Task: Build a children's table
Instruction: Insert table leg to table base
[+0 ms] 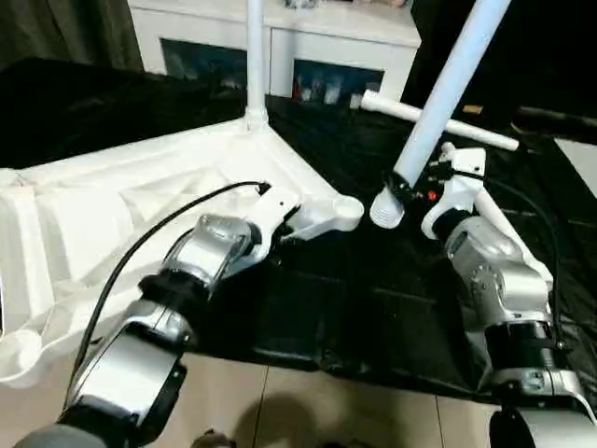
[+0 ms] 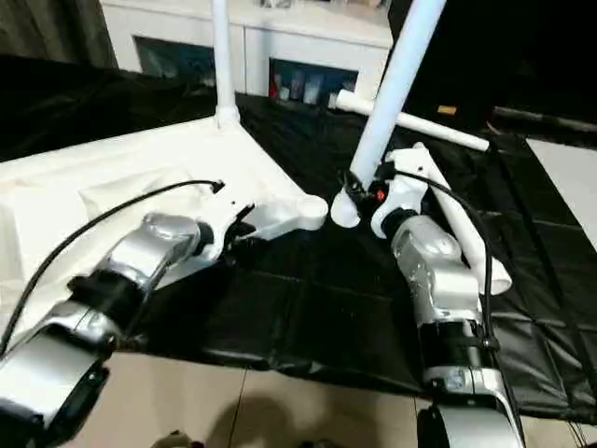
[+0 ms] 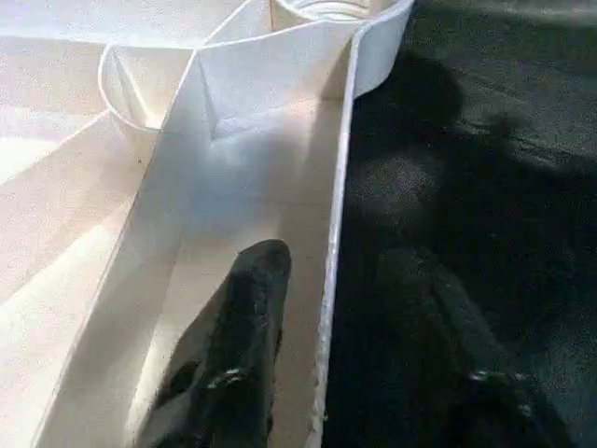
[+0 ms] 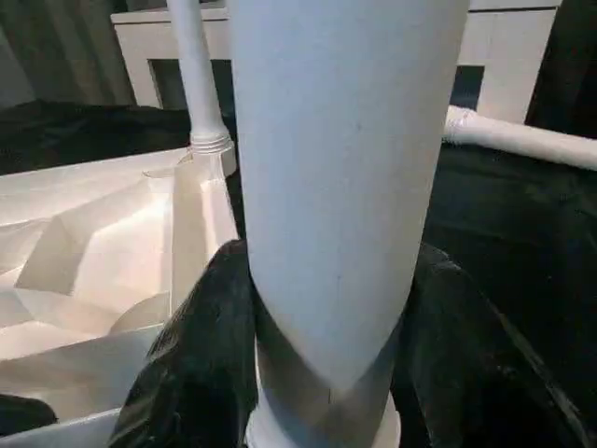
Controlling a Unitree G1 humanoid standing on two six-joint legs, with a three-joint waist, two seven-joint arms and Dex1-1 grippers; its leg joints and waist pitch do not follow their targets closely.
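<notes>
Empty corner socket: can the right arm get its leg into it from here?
Probably yes. The right gripper holds the leg tilted, its foot end just beside the empty socket with nothing between. The left gripper straddles the tabletop rim short of the socket.

White tabletop, white legs, black sheet

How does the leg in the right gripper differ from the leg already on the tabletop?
The held leg leans, its thick end hanging free beside the empty corner socket; the fitted leg stands upright in the far corner of the tabletop. The right gripper clamps the held leg; nothing grips the fitted leg. Both are white, round.
</notes>
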